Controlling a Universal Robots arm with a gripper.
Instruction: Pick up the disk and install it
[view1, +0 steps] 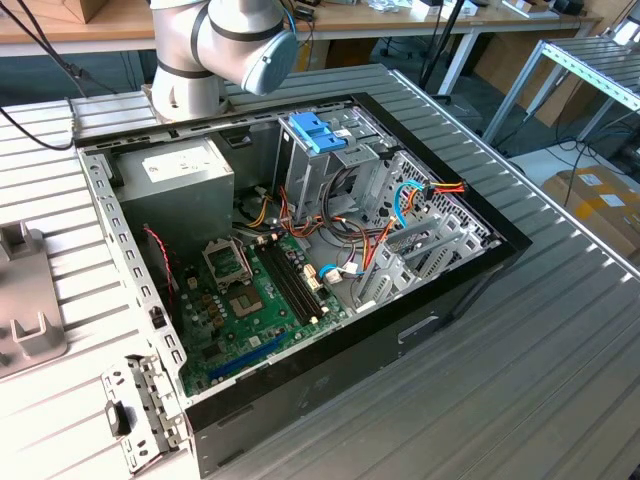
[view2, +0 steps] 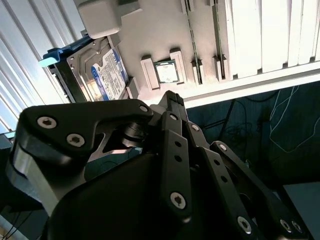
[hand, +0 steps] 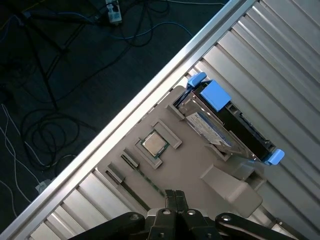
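Observation:
The disk (hand: 220, 122) is a grey-metal drive with a light-blue side-rail bracket and a blue-and-white label. It stands on edge in a slot of a grey plastic fixture (hand: 200, 160) on the ribbed metal table. In the second wrist view the disk (view2: 100, 72) sits at the fixture's far corner. My gripper (hand: 174, 196) hangs above the fixture, off to one side of the disk and not touching it. Its black fingers (view2: 172, 102) are pressed together, shut with nothing between them.
A processor chip (hand: 152, 143) lies in a square pocket of the fixture. In the exterior view the open computer case (view1: 470, 290) shows its motherboard (view1: 250, 300), power supply (view1: 185, 175) and a drive cage topped by a blue plastic piece (view1: 318, 130). The table edge (hand: 150, 95) drops to a floor with cables.

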